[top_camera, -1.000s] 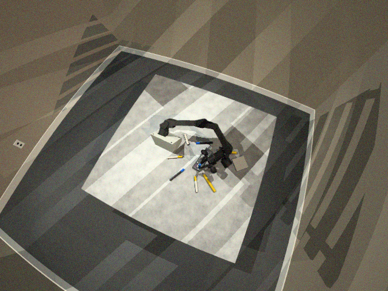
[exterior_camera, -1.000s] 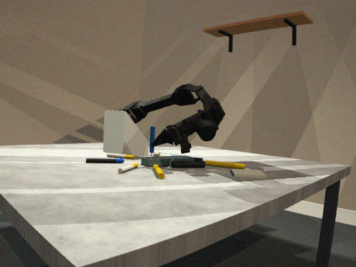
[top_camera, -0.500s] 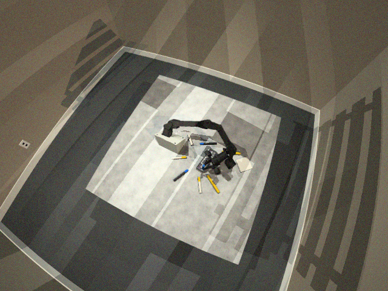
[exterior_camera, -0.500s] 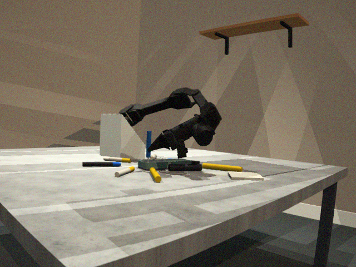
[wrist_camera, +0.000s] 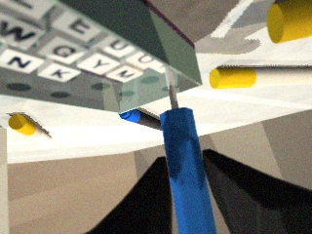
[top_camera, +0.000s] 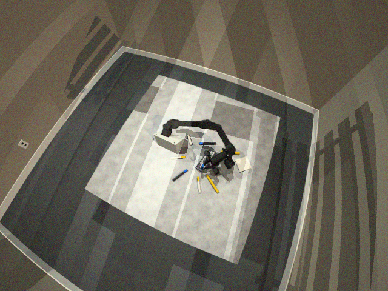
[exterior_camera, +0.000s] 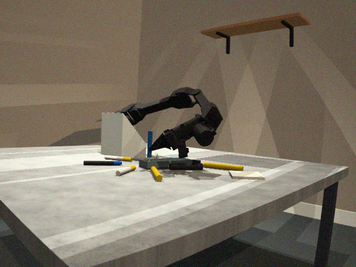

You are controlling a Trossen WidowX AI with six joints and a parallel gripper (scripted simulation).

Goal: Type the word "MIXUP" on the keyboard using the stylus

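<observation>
The dark keyboard (top_camera: 202, 160) (exterior_camera: 153, 164) (wrist_camera: 166, 44) lies on the desk with white letter keys. My gripper (exterior_camera: 149, 148) (wrist_camera: 184, 161) is shut on the blue stylus (top_camera: 202, 166) (exterior_camera: 149, 138) (wrist_camera: 189, 200), which stands nearly upright over the keyboard's near end in the exterior view. In the wrist view its thin metal tip (wrist_camera: 173, 93) meets the end key of the row, beside the O key (wrist_camera: 144, 59), at the keyboard's corner. That end key's letter is not readable. The M key (wrist_camera: 125, 74) and the U key (wrist_camera: 118, 47) lie close by. Whether the end key is pressed down cannot be told.
Yellow markers (top_camera: 212, 183) (exterior_camera: 222, 166), white ones with yellow ends (top_camera: 199, 184) (exterior_camera: 125, 170) and black ones with blue ends (top_camera: 180, 175) (exterior_camera: 100, 162) lie around the keyboard. A pale square pad (top_camera: 243, 164) (exterior_camera: 246, 174) lies past the arm. The arm's base sits on a pale block (top_camera: 169, 143) (exterior_camera: 112, 133).
</observation>
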